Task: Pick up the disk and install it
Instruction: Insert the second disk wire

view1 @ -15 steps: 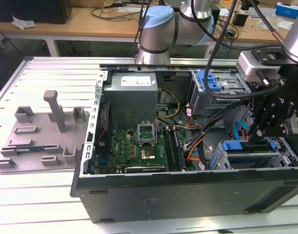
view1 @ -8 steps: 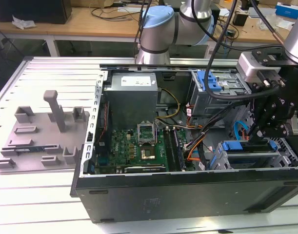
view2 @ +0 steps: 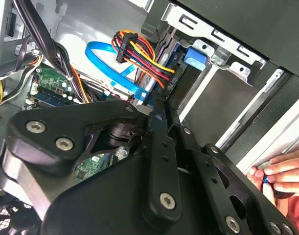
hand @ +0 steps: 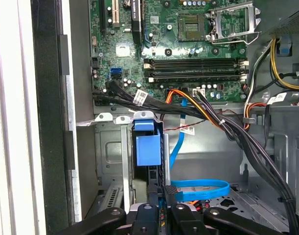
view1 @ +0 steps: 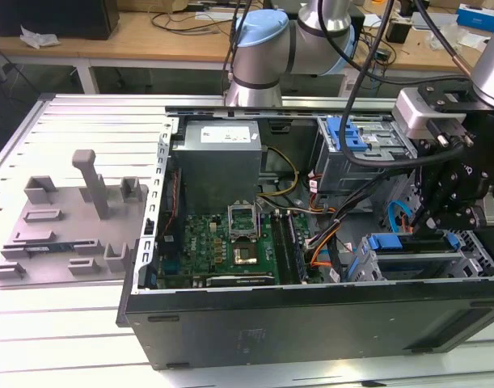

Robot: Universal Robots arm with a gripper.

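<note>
The gripper [view1: 431, 212], at the exterior view's right, presses its fingers closed around the disk [view1: 414, 245], edge-on in the case's lower drive bay [hand: 110, 156]. Judged mid-installation; seating calls for a straight push. The disk's body is hidden. Fingers of a person's hand [view2: 281, 171] intrude lower right in the second wrist view.

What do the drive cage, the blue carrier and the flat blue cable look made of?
Drive cage: bare stamped sheet metal, dull grey with punched slots. Blue carrier: looks like moulded plastic, smooth and matte. Flat blue cable: flexible plastic-sheathed ribbon, slightly glossy, bent in a loop.
</note>
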